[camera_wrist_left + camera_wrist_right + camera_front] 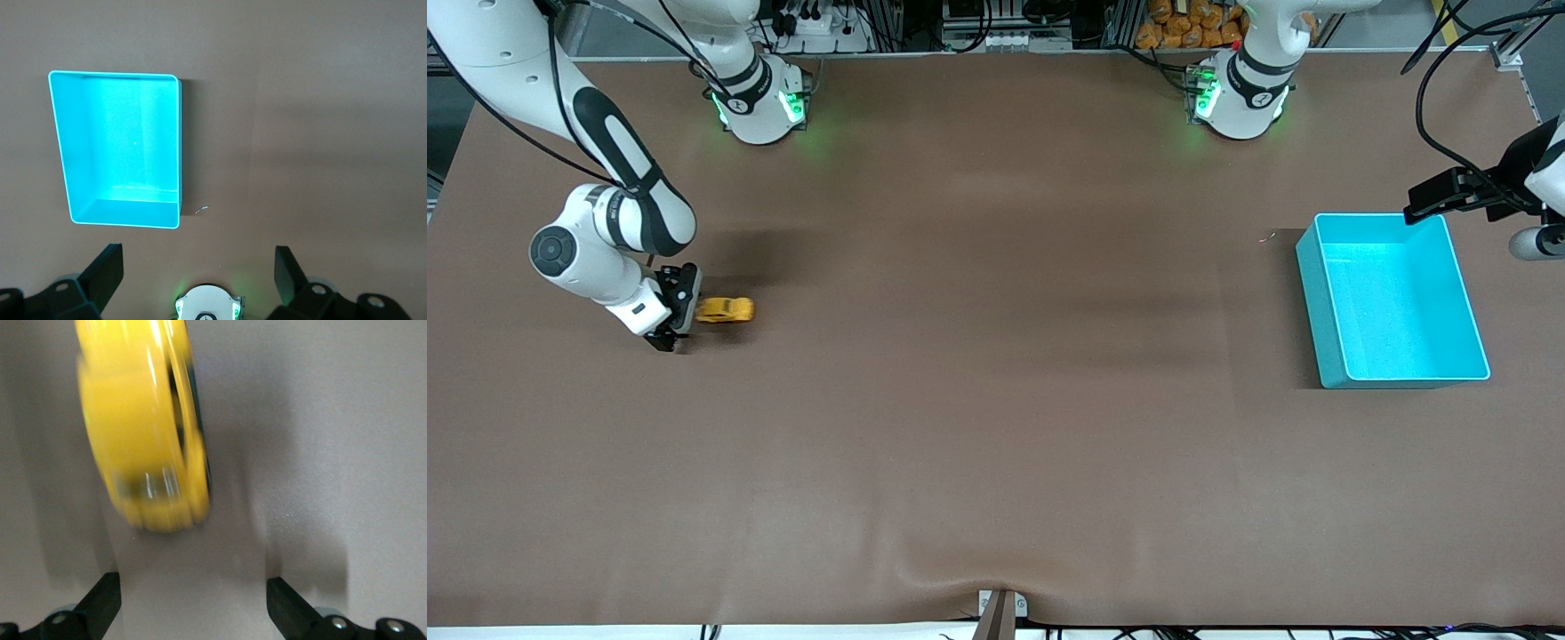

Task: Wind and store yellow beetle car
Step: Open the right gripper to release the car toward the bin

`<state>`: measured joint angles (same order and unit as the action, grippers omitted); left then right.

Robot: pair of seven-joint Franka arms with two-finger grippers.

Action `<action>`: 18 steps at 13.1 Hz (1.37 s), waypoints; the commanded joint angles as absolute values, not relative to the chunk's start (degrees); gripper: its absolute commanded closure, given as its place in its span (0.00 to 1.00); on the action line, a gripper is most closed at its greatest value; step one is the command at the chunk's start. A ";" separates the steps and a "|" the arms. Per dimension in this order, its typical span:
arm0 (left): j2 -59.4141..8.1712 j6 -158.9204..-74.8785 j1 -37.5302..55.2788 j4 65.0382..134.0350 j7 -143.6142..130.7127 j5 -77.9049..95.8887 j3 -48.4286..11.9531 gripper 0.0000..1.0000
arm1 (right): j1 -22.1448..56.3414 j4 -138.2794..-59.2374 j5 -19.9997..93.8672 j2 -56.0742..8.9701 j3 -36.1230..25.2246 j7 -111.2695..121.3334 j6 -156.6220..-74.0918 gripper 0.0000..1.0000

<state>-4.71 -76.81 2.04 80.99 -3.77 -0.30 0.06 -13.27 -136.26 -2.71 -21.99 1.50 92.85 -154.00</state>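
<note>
The yellow beetle car [726, 309] stands on the brown table toward the right arm's end. It shows blurred in the right wrist view [143, 427], just ahead of the fingers and outside them. My right gripper [679, 313] is low at the table right beside the car, open and empty. The cyan bin [1392, 300] stands empty toward the left arm's end and shows in the left wrist view [120, 147]. My left gripper [1436, 197] waits open and empty above the bin's edge nearest the arms' bases.
The brown table cover [996, 400] has a small ripple at the edge nearest the front camera. A tiny speck [201, 211] lies on the table beside the bin. Both arm bases [760, 102] stand along the table's edge.
</note>
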 commanded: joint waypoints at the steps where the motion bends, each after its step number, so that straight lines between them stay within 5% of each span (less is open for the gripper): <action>1: -4.22 -77.08 2.55 81.12 -4.92 -0.26 0.44 0.00 | -15.38 -133.69 -3.78 -23.64 2.02 93.34 -152.41 0.00; 12: -4.22 -77.08 2.64 81.12 -5.01 -0.35 0.35 0.00 | -21.79 -121.48 5.07 -22.06 2.29 93.25 -124.67 0.00; 18: -4.31 -77.08 2.64 81.21 -5.01 -0.35 0.35 0.00 | -22.15 -106.72 6.85 -22.32 2.11 88.43 -105.14 0.00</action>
<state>-4.71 -76.81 2.10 81.01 -3.86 -0.30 0.06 -21.15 -110.22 5.89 -22.24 1.44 90.74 -109.41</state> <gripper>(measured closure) 0.000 0.000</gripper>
